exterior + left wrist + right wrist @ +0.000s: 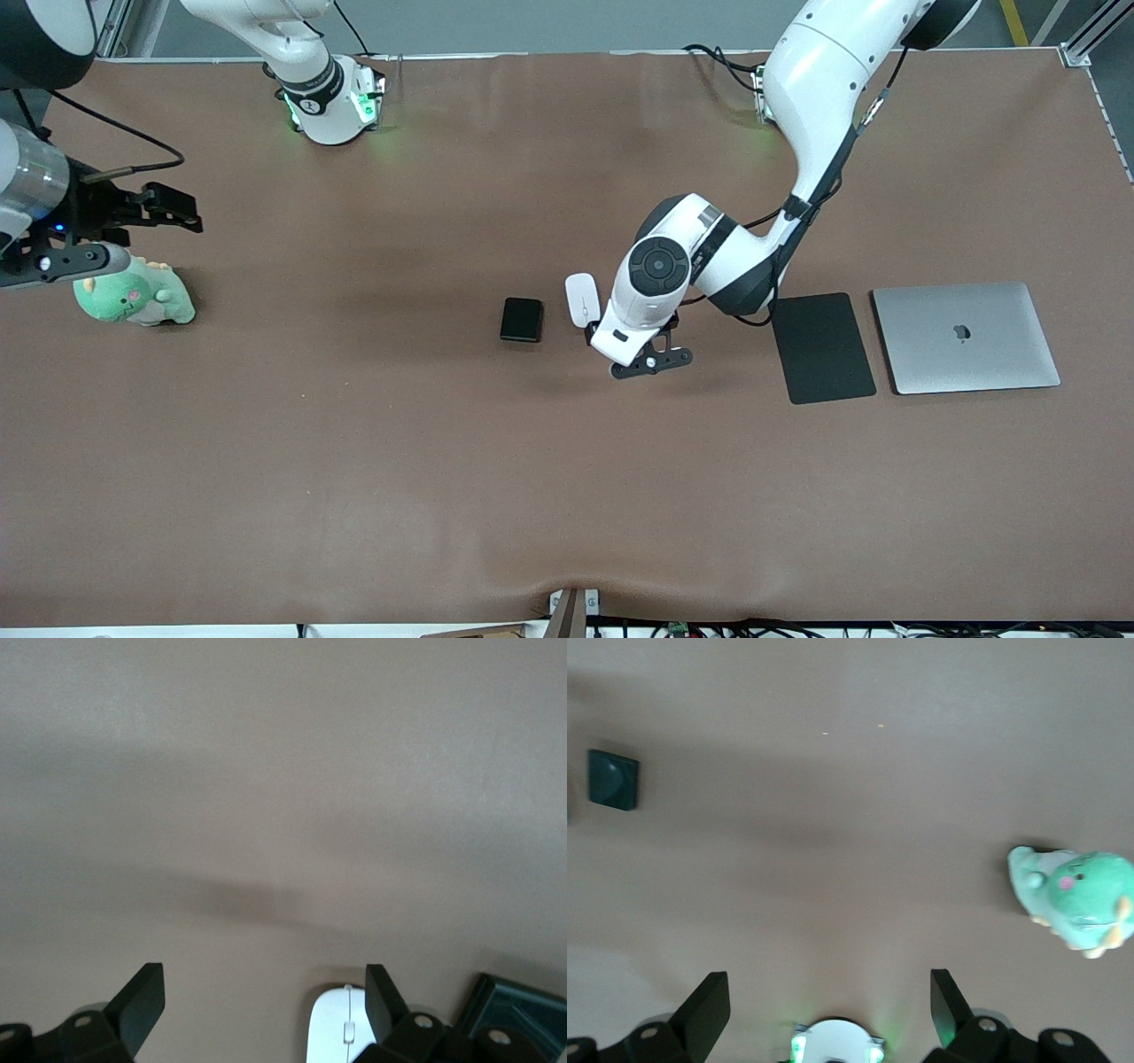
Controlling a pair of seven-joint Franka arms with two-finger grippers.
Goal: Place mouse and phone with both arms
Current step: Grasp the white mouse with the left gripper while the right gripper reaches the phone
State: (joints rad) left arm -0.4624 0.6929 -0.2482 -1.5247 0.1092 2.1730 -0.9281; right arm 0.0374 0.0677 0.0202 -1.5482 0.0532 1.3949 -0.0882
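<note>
Left pincer (pixel 651 359) wide open, empty, just beside mouse (pixel 582 299): centre over it. Right pincer (pixel 168 211) open, empty, moves high up near plush dino (pixel 135 294); phone (pixel 521 319) untouched.

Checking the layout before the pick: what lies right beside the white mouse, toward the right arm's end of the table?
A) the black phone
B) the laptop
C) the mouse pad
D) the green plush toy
A: the phone lies just beside the mouse, with the other things well away.
</note>
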